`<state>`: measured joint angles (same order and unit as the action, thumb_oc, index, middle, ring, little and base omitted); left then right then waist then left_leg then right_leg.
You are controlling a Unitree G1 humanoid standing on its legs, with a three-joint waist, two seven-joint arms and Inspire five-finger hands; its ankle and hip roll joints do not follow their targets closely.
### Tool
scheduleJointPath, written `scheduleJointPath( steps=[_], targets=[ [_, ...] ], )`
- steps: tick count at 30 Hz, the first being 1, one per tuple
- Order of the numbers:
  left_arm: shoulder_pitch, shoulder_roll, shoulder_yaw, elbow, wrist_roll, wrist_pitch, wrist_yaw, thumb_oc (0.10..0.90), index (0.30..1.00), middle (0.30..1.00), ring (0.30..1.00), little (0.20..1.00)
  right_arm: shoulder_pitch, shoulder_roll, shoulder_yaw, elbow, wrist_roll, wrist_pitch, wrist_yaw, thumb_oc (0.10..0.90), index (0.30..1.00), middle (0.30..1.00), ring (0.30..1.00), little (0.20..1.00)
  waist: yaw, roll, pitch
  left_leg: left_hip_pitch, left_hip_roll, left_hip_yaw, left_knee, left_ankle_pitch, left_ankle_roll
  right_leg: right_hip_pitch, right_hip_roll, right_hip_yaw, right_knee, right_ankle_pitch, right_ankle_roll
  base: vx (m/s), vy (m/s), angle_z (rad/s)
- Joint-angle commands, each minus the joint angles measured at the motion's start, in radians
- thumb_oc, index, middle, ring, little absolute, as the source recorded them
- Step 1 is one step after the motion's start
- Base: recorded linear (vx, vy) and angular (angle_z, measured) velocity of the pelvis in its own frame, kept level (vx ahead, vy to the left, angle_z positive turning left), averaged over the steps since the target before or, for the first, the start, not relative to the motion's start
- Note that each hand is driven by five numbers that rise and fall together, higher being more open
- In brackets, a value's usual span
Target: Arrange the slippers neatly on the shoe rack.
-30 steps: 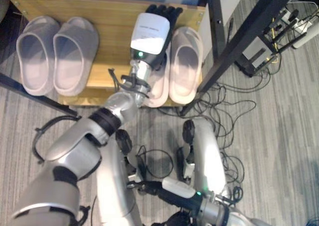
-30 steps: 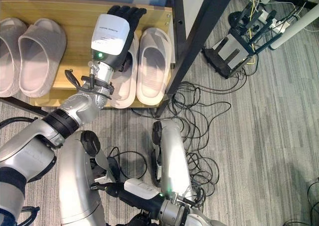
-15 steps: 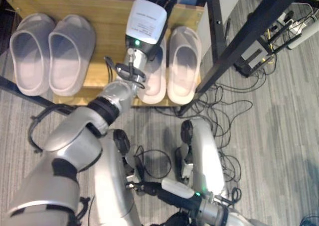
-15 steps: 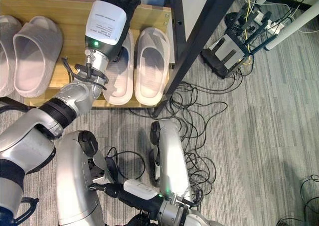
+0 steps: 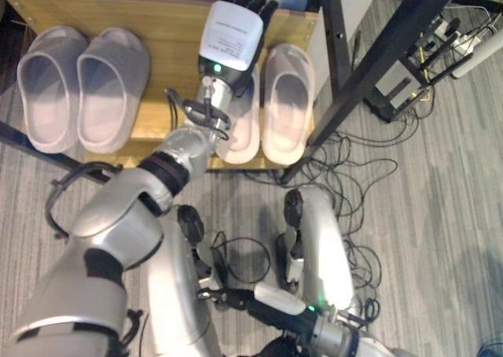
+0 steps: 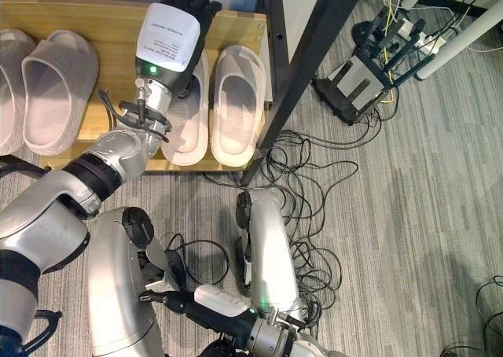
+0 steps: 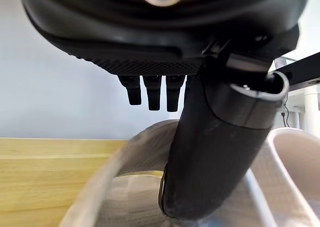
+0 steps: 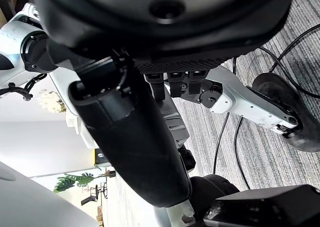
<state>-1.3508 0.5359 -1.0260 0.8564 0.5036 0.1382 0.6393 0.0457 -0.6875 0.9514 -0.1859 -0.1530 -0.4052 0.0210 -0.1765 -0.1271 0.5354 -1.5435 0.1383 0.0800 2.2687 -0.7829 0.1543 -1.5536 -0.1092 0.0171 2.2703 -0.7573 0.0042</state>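
Observation:
Two pairs of pale grey slippers lie on the wooden shoe rack (image 5: 173, 34). The left pair (image 5: 78, 86) sits side by side. In the right pair, one slipper (image 5: 287, 101) lies free. My left hand (image 5: 232, 34) lies flat over its mate (image 5: 242, 133), fingers straight and reaching past the toe toward the rack's back edge. In the left wrist view the thumb (image 7: 215, 152) rests in that slipper (image 7: 125, 187), with the other slipper (image 7: 295, 157) beside it. My right hand (image 5: 271, 299) hangs low over the floor, fingers relaxed and holding nothing.
A black table leg (image 5: 377, 50) slants down just right of the rack. A power strip (image 5: 428, 46) and loose cables (image 5: 354, 168) lie on the grey carpet to the right.
Over the last second my left hand slid further toward the back of the rack, along the slipper under it. Over the last half second it has hardly moved.

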Motion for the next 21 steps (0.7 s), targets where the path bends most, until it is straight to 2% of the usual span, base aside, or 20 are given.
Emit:
scheduleJointPath(
  steps=[1, 6, 8, 9, 10, 15, 21],
  targets=[
    [-0.176, 0.020, 0.064, -0.044, -0.032, -0.024, 0.035, 0.800, 0.900, 0.900, 0.900, 0.900, -0.050, 0.035, 0.052, 0.226, 0.017, 0.036, 0.025, 0.800, 0.900, 0.900, 0.900, 0.900, 0.029, 0.011, -0.015, -0.026, -0.070, -0.133, 0.031, 0.031, -0.031, -0.016, 0.006, 0.144, -0.002, 0.068, -0.059, 0.00, 0.000, 0.00],
    [-0.134, 0.044, 0.111, -0.153, -0.074, -0.052, 0.012, 0.800, 0.900, 0.900, 0.900, 0.900, -0.038, 0.040, 0.041, 0.219, 0.012, 0.041, 0.023, 0.800, 0.900, 0.900, 0.900, 0.900, 0.043, 0.018, -0.015, -0.026, -0.077, -0.127, 0.030, 0.031, -0.032, -0.016, 0.003, 0.142, 0.003, 0.065, -0.061, 0.00, 0.000, 0.00],
    [-0.081, 0.041, 0.177, -0.216, -0.175, -0.087, 0.004, 0.800, 0.900, 0.900, 0.900, 0.900, -0.030, 0.047, 0.042, 0.221, 0.006, 0.046, 0.026, 0.800, 0.900, 0.900, 0.900, 0.900, 0.051, 0.023, -0.015, -0.026, -0.082, -0.125, 0.026, 0.033, -0.032, -0.016, 0.003, 0.141, 0.004, 0.064, -0.062, 0.00, 0.000, 0.00],
    [-0.015, 0.007, 0.266, -0.233, -0.309, -0.108, -0.003, 0.800, 0.900, 0.900, 0.900, 0.900, -0.020, 0.054, 0.040, 0.210, 0.020, 0.057, 0.032, 0.800, 0.900, 0.900, 0.900, 0.900, 0.053, 0.024, -0.015, -0.026, -0.085, -0.125, 0.027, 0.035, -0.033, -0.016, 0.002, 0.141, 0.005, 0.063, -0.064, 0.00, 0.000, 0.00],
    [-0.016, 0.012, 0.283, -0.250, -0.332, -0.110, 0.002, 0.800, 0.900, 0.900, 0.900, 0.900, 0.001, 0.066, 0.017, 0.215, 0.057, 0.069, 0.020, 0.800, 0.900, 0.900, 0.900, 0.900, 0.055, 0.027, -0.015, -0.026, -0.089, -0.122, 0.030, 0.036, -0.034, -0.016, -0.001, 0.142, 0.009, 0.061, -0.067, 0.00, 0.000, 0.00],
    [0.026, 0.034, 0.298, -0.299, -0.333, -0.101, -0.030, 0.800, 0.900, 0.900, 0.900, 0.900, 0.015, 0.066, 0.029, 0.214, 0.042, 0.081, 0.040, 0.800, 0.900, 0.900, 0.900, 0.900, 0.067, 0.032, -0.015, -0.026, -0.094, -0.126, 0.033, 0.035, -0.036, -0.016, -0.005, 0.142, 0.011, 0.060, -0.069, 0.00, -0.003, 0.02],
    [0.035, 0.048, 0.283, -0.277, -0.280, -0.067, -0.068, 0.800, 0.900, 0.900, 0.900, 0.900, 0.017, 0.073, 0.043, 0.232, 0.035, 0.086, 0.048, 0.800, 0.900, 0.900, 0.900, 0.900, 0.073, 0.033, -0.015, -0.026, -0.094, -0.125, 0.033, 0.033, -0.036, -0.016, -0.007, 0.140, 0.011, 0.058, -0.071, 0.00, -0.002, 0.01]
  ],
)
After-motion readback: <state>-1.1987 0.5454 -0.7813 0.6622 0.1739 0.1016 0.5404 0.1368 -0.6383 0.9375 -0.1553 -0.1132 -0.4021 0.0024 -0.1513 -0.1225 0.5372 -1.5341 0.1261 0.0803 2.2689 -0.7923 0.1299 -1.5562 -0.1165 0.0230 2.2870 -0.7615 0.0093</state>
